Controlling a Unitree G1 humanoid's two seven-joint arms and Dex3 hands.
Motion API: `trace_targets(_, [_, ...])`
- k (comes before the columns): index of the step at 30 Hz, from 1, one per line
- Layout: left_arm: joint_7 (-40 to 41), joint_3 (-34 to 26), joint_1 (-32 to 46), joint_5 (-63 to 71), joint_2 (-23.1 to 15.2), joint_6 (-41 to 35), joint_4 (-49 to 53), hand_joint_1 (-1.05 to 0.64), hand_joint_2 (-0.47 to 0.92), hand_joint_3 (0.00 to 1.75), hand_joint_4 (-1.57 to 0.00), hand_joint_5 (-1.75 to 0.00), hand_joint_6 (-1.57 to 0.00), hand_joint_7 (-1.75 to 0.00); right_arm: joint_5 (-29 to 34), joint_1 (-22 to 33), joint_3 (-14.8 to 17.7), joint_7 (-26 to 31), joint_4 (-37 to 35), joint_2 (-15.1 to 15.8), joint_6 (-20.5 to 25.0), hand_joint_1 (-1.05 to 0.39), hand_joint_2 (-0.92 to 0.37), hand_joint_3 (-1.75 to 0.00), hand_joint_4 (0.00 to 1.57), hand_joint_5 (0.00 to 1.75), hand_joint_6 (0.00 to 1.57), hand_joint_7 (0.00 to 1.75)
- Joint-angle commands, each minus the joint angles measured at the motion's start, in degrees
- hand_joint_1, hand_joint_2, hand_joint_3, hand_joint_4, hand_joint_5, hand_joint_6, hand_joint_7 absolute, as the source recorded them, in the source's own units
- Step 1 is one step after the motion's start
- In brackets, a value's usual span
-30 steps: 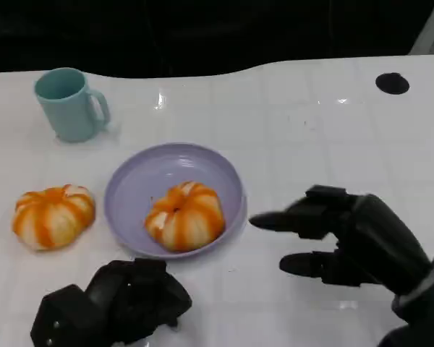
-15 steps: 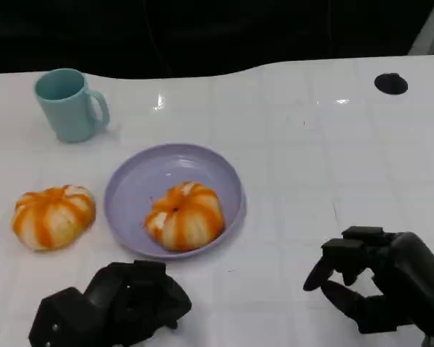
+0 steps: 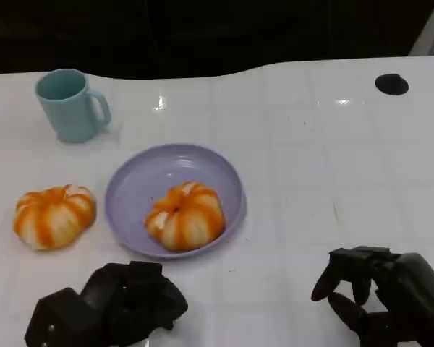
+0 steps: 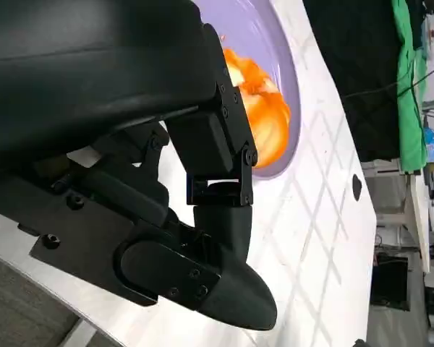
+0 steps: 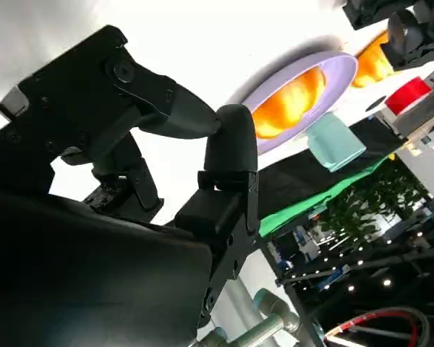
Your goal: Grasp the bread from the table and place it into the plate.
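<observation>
Right robot hand (image 3: 380,293) sits low at near right, fingers curled together on nothing; left robot hand (image 3: 108,307) rests at near left, also curled and empty. One bread (image 3: 185,215), round, ridged, orange-glazed, lies in the smooth lavender plate (image 3: 130,181). A second bread (image 3: 54,216) remains on the glossy white desk (image 3: 311,159), left of the plate: judged best taken by the left robot hand, once opened wide over the soft dome.

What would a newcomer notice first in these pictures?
Two orange-striped bread rolls stand out: one lies in the lilac plate at the table's middle, the other sits on the white table to the plate's left. A teal mug stands behind them, and both black hands, the left hand and the right hand, rest near the front edge.
</observation>
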State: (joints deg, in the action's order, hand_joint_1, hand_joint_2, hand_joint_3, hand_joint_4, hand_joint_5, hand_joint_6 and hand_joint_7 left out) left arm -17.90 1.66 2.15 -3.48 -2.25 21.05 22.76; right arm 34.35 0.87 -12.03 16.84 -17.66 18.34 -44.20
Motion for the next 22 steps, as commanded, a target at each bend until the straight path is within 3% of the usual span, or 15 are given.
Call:
trace_targets(1, [-0.18, -0.57, 0.21, -0.57, -0.98, 0.16, 0.32, -1.05, 0.87, 0.00, -0.85, -1.56, -1.25, -0.83, -1.11, -0.83, 0.47, 0.76, -2.42, -0.04, -0.33, -0.26, -0.48, -1.11, 0.81, 1.75, 0.74, 1.39])
trace_targets(22, [-0.22, -0.81, -1.38, -0.50, -1.24, 1.46, 3.12, -1.05, 0.87, 0.01, -0.86, -1.55, -1.26, -0.82, -2.80, -2.17, 0.09, 0.71, -6.96, -1.09, -1.56, -0.27, -0.50, -1.05, 0.81, 1.75, 0.71, 1.40])
